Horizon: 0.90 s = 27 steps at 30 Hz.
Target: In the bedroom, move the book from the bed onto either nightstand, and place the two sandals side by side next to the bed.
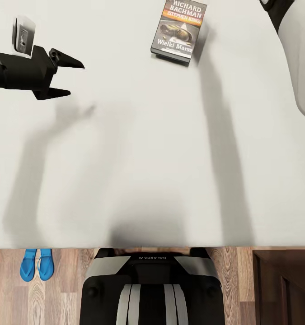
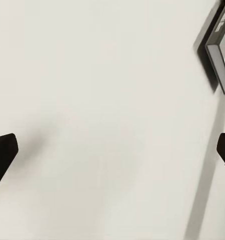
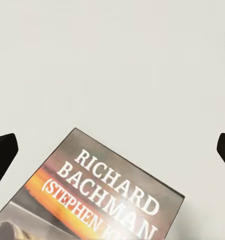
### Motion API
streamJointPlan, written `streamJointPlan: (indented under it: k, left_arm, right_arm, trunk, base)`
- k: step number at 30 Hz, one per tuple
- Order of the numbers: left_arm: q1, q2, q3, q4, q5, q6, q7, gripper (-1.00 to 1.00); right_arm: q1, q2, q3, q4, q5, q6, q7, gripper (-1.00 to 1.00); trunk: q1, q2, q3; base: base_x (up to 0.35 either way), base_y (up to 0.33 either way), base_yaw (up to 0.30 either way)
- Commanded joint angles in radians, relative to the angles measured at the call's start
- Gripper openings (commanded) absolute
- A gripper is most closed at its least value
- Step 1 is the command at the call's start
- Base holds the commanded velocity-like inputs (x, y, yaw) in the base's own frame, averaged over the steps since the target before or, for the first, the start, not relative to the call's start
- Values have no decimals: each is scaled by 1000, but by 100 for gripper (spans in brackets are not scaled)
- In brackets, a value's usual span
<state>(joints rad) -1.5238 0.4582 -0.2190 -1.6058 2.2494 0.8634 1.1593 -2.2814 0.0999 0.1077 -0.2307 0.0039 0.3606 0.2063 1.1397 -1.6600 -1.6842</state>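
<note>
The book (image 1: 179, 29) lies flat on the pale mattress of the bed (image 1: 138, 149), at its far side, cover up with white "Richard Bachman" lettering. My left gripper (image 1: 77, 80) hovers open over the mattress, well to the left of the book. In the left wrist view the book's edge (image 2: 220, 50) sits off to one side of the open left gripper (image 2: 112, 155). The right wrist view looks down on the book (image 3: 97, 200), which lies just short of the open, empty right gripper (image 3: 112, 152). The two blue sandals (image 1: 37, 264) lie side by side on the floor beside the bed.
My right arm (image 1: 301, 54) reaches in at the far right above the mattress. A dark brown wooden cabinet (image 1: 283, 284), probably the nightstand, stands on the plank floor (image 1: 66, 293) at the near right. My trunk (image 1: 147, 289) is against the bed's near edge.
</note>
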Motion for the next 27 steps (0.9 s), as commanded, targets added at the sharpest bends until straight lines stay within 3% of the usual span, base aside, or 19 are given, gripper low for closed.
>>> streamJointPlan:
  k: [1, 15, 27]
  left_arm:
    - [-1, 0, 0, 0, 9, 2, 10, 100]
    - [-1, 0, 0, -1, 9, 2, 10, 100]
    - [-1, 0, 0, 0, 9, 2, 11, 100]
  right_arm:
    - [1, 0, 6, -1, 1, 5, 2, 100]
    - [10, 1, 6, 1, 1, 6, -1, 100]
    - [60, 5, 8, -5, 1, -7, -3, 100]
  trunk:
    - [0, 0, 0]
    - [0, 0, 0]
    - [0, 0, 0]
  base:
    - [234, 0, 0]
    - [103, 0, 0]
    - [40, 0, 0]
